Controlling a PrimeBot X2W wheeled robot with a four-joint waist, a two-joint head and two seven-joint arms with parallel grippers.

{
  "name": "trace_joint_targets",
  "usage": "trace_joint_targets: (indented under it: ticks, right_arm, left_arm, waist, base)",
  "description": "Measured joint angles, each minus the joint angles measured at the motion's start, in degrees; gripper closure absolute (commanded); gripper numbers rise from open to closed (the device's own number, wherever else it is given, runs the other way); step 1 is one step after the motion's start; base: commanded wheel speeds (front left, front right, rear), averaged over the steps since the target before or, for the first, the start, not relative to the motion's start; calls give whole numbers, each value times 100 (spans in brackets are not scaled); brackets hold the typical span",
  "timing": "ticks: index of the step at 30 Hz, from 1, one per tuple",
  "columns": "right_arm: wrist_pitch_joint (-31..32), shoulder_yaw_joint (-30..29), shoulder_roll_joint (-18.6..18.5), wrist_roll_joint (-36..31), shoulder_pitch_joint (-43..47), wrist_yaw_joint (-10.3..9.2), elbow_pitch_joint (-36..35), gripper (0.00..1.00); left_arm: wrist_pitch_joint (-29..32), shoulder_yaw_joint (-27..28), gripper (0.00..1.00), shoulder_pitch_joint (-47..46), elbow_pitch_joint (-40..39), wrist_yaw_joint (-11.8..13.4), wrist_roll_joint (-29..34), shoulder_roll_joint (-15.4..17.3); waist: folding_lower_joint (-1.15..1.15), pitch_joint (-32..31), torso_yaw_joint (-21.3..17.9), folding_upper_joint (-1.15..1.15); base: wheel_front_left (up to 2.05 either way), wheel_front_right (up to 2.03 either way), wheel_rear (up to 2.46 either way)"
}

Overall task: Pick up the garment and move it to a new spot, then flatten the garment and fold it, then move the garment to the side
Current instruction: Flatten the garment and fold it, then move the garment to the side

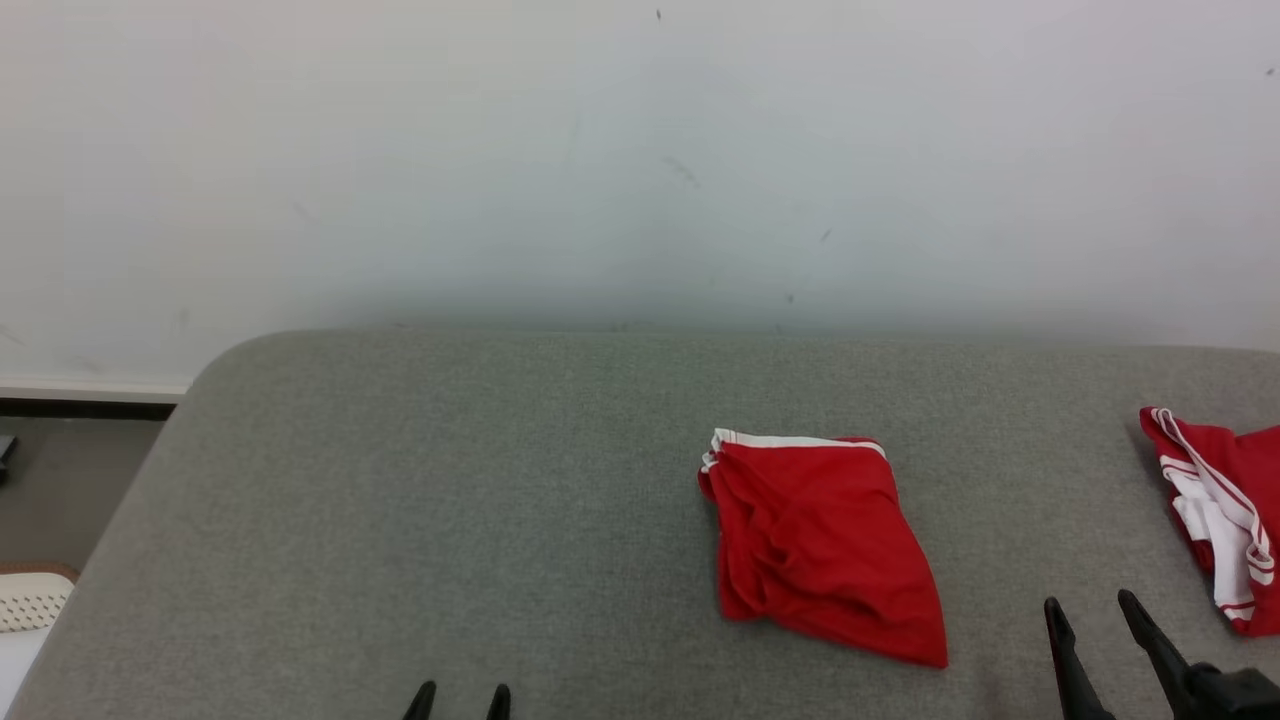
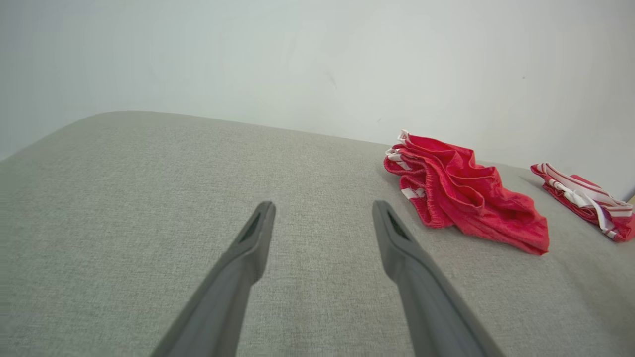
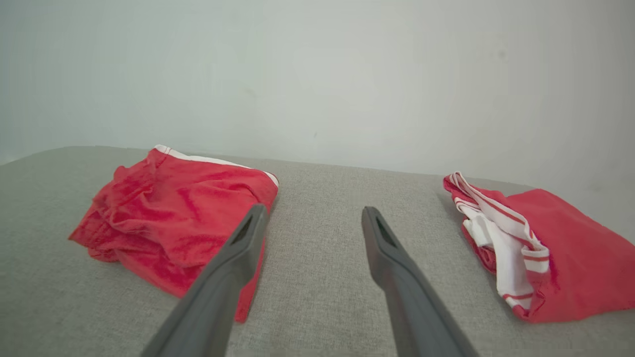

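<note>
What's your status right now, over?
Open and empty: left gripper, right gripper. Centre: red garment roughly folded on grey cushion, untouched. Far right: second garment, apart.

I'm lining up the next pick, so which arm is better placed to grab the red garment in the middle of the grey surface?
Right, probably. The right gripper, open, sits just off the near right corner of the red garment, while the open left gripper is farther away across bare grey surface.
</note>
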Motion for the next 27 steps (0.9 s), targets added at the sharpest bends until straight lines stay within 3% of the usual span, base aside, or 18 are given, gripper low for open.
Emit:
trace_joint_targets:
  ticks: [9,27]
  right_arm:
    - [-291,-133,-158,325,545,0,96,0]
    - [-318,-81,-180,598,460,0,52,0]
  left_arm:
    - [0,129,0,194,-83,-31,30,-3]
    - [1,100,0,243,-222,25,7,-4]
  waist:
    - [0,-158,16,0]
    - [0,-121,61,0]
  base:
    - [0,0,0]
    - [0,0,0]
